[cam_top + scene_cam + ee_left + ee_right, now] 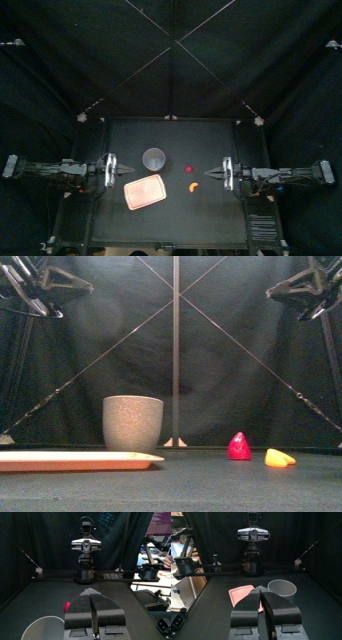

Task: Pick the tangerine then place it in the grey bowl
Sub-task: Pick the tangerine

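Observation:
The tangerine [197, 186], a small orange-yellow wedge, lies on the table right of centre; the front view shows the tangerine [278, 458] low at the right. The tall grey speckled cup [154, 157] stands upright at mid-table, as the front view's cup [132, 423] also shows. My left gripper [112, 170] hovers at the table's left side, jaws shut and empty; the left gripper [91, 594] faces across the table. My right gripper [225, 172] hovers at the right, just beyond the tangerine, also shut on nothing; its own view shows the right gripper [262, 588] above the table.
A flat pink tray [144, 192] lies front-left of the cup, seen low at the left as the tray [74, 460]. A small red toy [189, 169] stands between the cup and the tangerine; in the front view this red toy [239, 446] is upright.

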Controlling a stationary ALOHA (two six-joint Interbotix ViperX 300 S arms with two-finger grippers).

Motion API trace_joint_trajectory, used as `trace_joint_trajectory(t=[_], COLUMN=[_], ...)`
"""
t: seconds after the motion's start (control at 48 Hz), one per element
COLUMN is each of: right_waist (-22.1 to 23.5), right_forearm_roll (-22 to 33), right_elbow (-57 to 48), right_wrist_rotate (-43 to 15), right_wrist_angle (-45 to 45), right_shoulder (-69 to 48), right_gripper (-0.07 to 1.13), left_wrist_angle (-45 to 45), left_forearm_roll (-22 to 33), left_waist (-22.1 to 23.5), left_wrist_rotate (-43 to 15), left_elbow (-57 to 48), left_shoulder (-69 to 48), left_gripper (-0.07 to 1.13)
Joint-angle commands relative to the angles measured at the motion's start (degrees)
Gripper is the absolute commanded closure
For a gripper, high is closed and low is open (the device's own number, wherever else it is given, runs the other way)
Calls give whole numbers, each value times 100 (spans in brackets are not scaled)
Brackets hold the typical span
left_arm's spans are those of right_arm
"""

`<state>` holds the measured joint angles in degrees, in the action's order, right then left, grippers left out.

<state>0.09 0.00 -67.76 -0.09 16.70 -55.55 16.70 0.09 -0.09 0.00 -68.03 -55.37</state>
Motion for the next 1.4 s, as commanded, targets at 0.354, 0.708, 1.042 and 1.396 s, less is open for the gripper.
trace_joint_trajectory(t=[0.354, 0.708, 1.042, 1.396], right_waist=[44, 53, -387, -765], right_forearm_roll=[1151, 1705, 1995, 1907], right_elbow=[1547, 1995, 1951, 2188], right_wrist_rotate=[26, 9, 202, 299], right_wrist_angle=[-2637, -3357, -3999, -3981], right_shoulder=[773, 1907, 2865, 4544], right_gripper=[62, 13, 13, 13], left_wrist_angle=[-2039, -1336, -1274, -1195], left_forearm_roll=[26, 132, 255, 255], left_waist=[-18, -88, -220, -290], left_wrist_rotate=[-18, -9, 9, -18], left_elbow=[1107, 1037, 949, 782], left_shoulder=[35, 35, 35, 26], left_gripper=[100, 100, 100, 100])
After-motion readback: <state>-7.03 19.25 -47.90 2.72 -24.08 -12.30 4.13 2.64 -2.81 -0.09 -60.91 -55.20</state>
